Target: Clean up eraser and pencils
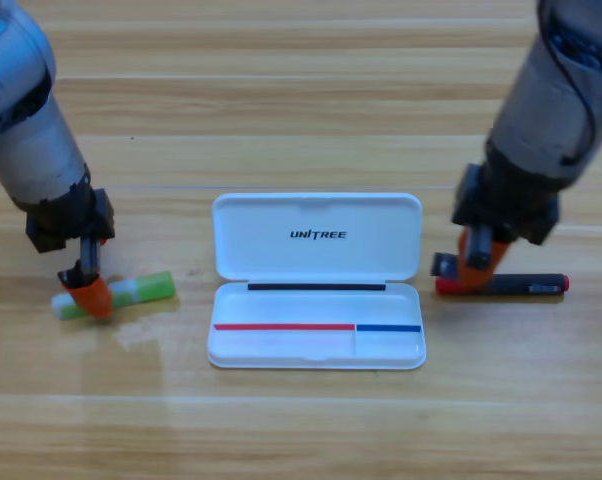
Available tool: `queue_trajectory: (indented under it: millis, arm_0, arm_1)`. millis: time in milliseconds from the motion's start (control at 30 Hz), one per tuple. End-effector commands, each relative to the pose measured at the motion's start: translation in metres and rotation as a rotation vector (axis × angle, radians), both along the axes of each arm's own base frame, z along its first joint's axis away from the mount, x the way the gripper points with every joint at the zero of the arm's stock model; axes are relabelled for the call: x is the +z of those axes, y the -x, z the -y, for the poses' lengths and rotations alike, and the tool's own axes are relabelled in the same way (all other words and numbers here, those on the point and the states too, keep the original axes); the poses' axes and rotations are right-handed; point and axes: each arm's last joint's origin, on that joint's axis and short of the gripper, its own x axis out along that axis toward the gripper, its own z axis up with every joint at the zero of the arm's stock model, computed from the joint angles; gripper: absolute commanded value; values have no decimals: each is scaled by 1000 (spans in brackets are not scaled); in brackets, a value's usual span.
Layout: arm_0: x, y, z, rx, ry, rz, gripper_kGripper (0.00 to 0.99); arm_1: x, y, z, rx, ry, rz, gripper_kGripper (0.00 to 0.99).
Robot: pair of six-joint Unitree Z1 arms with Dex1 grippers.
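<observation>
Here the left end effector stands down on the green-and-white pencil, the right end effector is raised above the red-and-black pencil; whether either is clenched I cannot tell. Both sticks lie flat on the wooden bench, beside the open white case, smooth plastic, probably their destination. A dark eraser is visible in the right end effector.

Wooden table of pale planks, horizontal grain, soft even light
</observation>
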Motion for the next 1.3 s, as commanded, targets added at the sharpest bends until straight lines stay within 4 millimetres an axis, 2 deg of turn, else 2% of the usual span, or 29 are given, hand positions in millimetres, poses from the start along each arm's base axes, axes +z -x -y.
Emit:
queue_trajectory:
  millis: [33,333,533,667,767,833,867,900,1033,1067,1200,1300]
  arm_0:
    - [-26,4,6,1,-35,-39,954]
    - [-38,11,10,-6,-47,-31,943]
    - [-46,14,8,-11,-51,-38,881]
    - [-47,15,7,-31,-51,-41,692]
    - [-48,15,7,-66,-50,-59,466]
    - [-48,15,6,-89,-55,-61,258]
    - [-47,14,6,-94,-52,-59,120]
    - [-45,14,6,-95,-53,-52,0]
    - [-32,14,2,-82,-50,-11,0]
    - [-29,15,1,-81,-49,-2,0]
    - [-12,16,-2,-88,-51,20,0]
    - [-2,16,-3,-86,-49,30,0]
  arm_1:
    - [-57,1,-47,148,99,-114,0]
    - [-79,-4,-70,215,108,-133,0]
    - [-90,-9,-76,215,113,-146,0]
    - [-92,-10,-79,216,112,-145,0]
    - [-94,-10,-81,218,113,-146,0]
    - [-96,-11,-82,218,115,-146,0]
    - [-97,-12,-82,218,118,-146,31]
    - [-97,-12,-82,218,116,-145,132]
    - [-96,-11,-81,217,120,-142,673]
    - [-95,-11,-81,216,119,-141,755]
    - [-90,-10,-79,217,113,-135,779]
    - [-74,-4,-71,216,113,-129,877]
